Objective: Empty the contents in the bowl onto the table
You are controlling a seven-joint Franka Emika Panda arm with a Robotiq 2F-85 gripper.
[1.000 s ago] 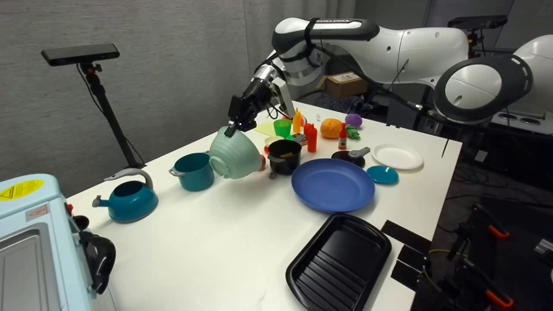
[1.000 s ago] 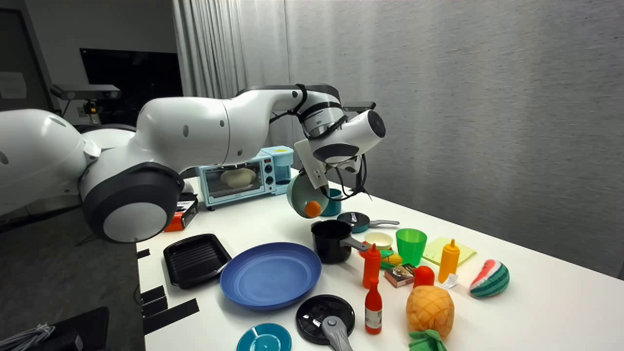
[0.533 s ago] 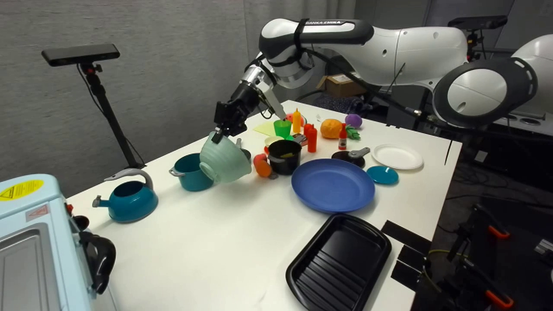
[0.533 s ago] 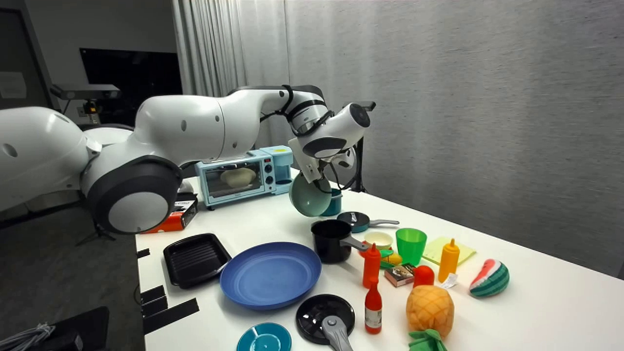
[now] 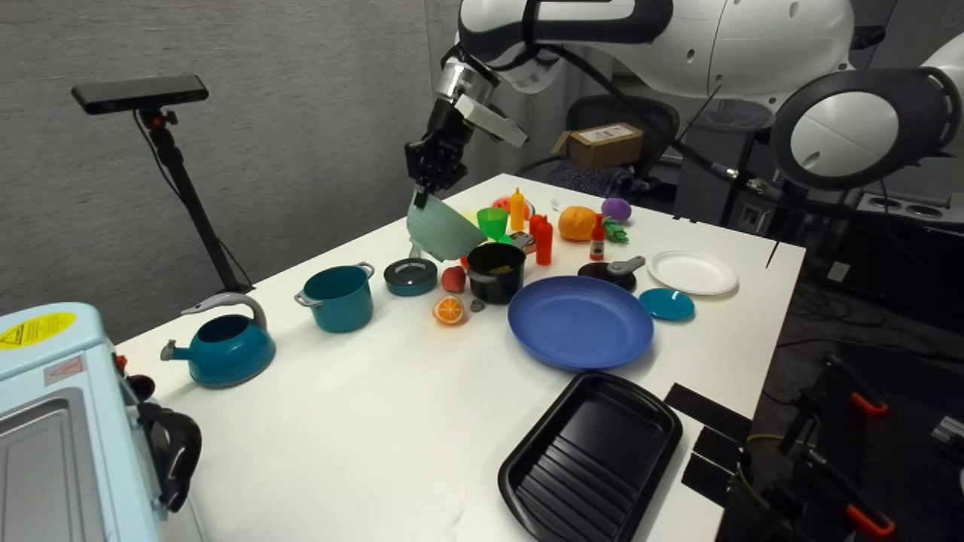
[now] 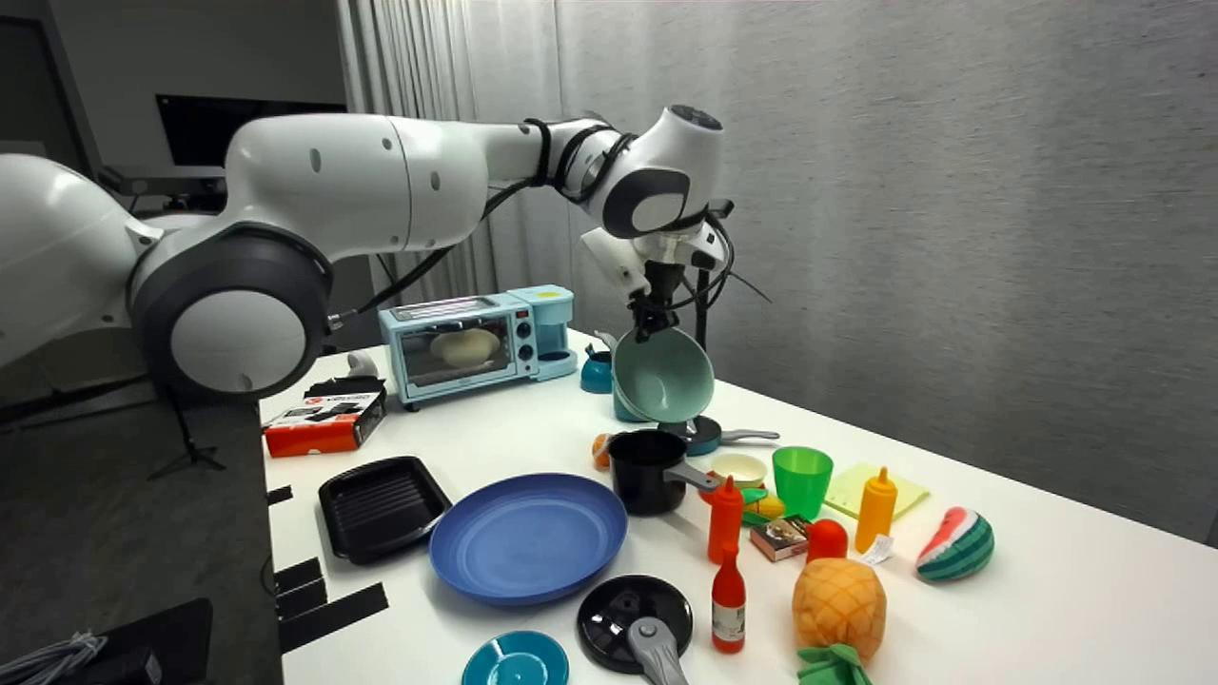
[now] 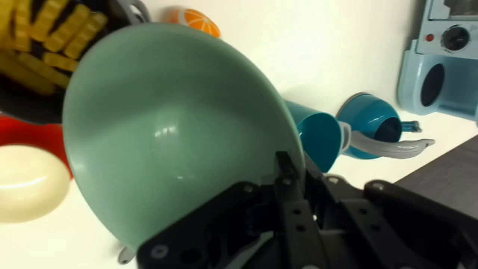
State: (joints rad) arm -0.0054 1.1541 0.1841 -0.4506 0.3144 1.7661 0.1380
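Bowl (image 5: pixel 443 229), mint-green, one: tilted aloft, rim gripped in our jaws; we note it higher and farther from the teal pot (image 5: pixel 343 310) than half a second ago. Orange piece (image 5: pixel 449 309), one: on the bench (image 5: pixel 339 444), shifted, and we now see its segmented face. Red piece (image 5: pixel 453 279), one: on the bench just beside the black pot (image 5: pixel 494 289), place much the same.

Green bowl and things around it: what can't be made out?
Bowl: inside hidden by its own wall, in an exterior view.
Red piece: unseen in wrist view, probably behind the bowl.
Orange piece: partly behind the black pot, in an exterior view.
Yellow pieces: blurred, some cut by the left edge, wrist view.
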